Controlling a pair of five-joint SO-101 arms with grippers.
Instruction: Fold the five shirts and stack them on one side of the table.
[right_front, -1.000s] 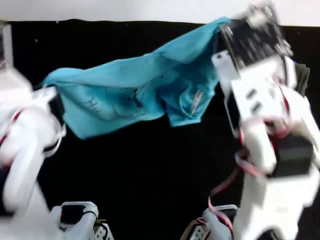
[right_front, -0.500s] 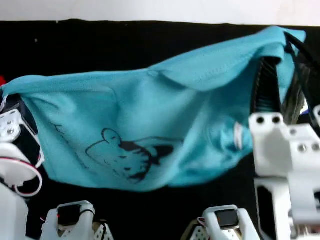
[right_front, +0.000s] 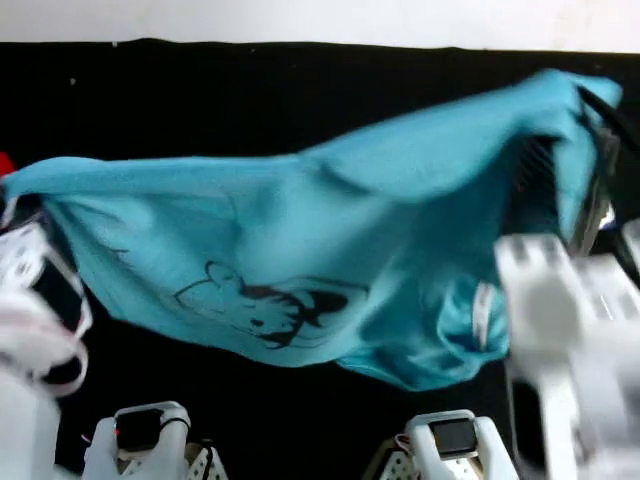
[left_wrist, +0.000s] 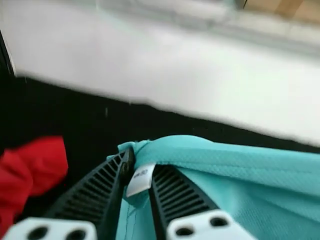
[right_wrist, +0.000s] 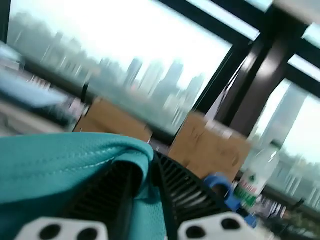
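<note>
teal shirt (right_front: 300, 230) with a dark animal print, stretched wide and sagging in the middle, up over the black table (right_front: 250, 90), my left gripper (left_wrist: 140, 167) pinched tight on one end right at its white tag (left_wrist: 140, 179), my right gripper (right_wrist: 150, 170) clamped on the other end, shirt slung between both, red shirt (left_wrist: 27, 167) bunched at the table's left edge

We are seeing the shirt (right_front: 300, 230) as matt teal cloth with a fine pebbled knit; the left gripper (left_wrist: 140, 165) and right gripper (right_wrist: 147, 165) are showing ribbed black plastic on smooth white plastic; the table (right_front: 250, 100) is looking matt black; a red cloth (left_wrist: 30, 170) is looking soft.
</note>
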